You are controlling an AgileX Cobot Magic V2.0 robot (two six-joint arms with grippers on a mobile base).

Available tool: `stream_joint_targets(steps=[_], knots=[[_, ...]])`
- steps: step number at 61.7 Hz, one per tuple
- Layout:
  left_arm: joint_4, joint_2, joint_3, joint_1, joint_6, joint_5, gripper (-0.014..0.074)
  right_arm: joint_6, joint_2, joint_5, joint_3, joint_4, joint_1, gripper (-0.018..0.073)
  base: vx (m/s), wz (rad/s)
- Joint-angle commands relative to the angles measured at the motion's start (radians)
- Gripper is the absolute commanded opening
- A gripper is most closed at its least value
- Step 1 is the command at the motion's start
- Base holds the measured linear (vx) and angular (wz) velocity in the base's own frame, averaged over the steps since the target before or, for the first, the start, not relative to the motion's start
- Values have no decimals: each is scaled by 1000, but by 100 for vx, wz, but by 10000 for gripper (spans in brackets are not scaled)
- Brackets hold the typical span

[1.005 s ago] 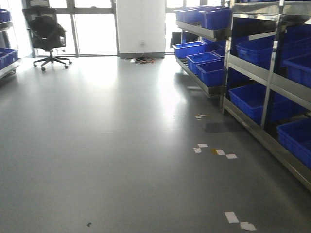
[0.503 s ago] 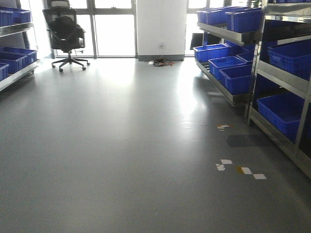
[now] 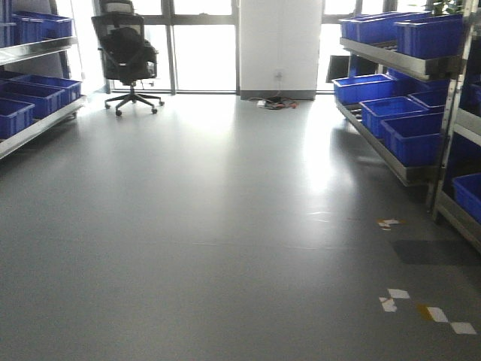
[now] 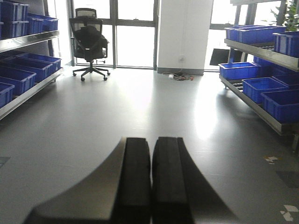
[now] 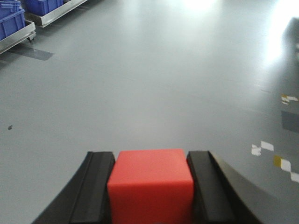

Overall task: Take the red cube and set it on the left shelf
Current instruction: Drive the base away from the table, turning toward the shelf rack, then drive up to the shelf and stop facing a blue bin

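Note:
The red cube (image 5: 150, 186) sits between the two black fingers of my right gripper (image 5: 150, 156), which is shut on it and holds it above the grey floor. My left gripper (image 4: 151, 140) is shut with nothing in it, its pads pressed together. The left shelf (image 3: 41, 124), a steel rack carrying blue crates (image 3: 34, 94), stands along the left wall some way ahead. It also shows in the left wrist view as the left shelf (image 4: 32, 91). Neither gripper appears in the front view.
A black office chair (image 3: 128, 53) stands at the back near the windows. Another rack with blue crates (image 3: 406, 128) lines the right side. Cables (image 3: 274, 103) lie by the white pillar. Tape marks (image 3: 425, 310) dot the floor at lower right.
The front view has swung left: the right rack slid toward the right edge, the chair shifted right, and more of the left shelf has come into view.

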Motion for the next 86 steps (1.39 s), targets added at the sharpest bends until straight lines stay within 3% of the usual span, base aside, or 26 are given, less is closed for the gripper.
stream_joint_targets(steps=[1, 86], knots=[[-1, -13, 24, -4, 0, -85, 102, -8, 11, -78, -29, -21, 1, 57, 49, 33], [-1, -13, 24, -4, 0, -85, 102, -8, 11, -78, -29, -21, 1, 57, 55, 47]])
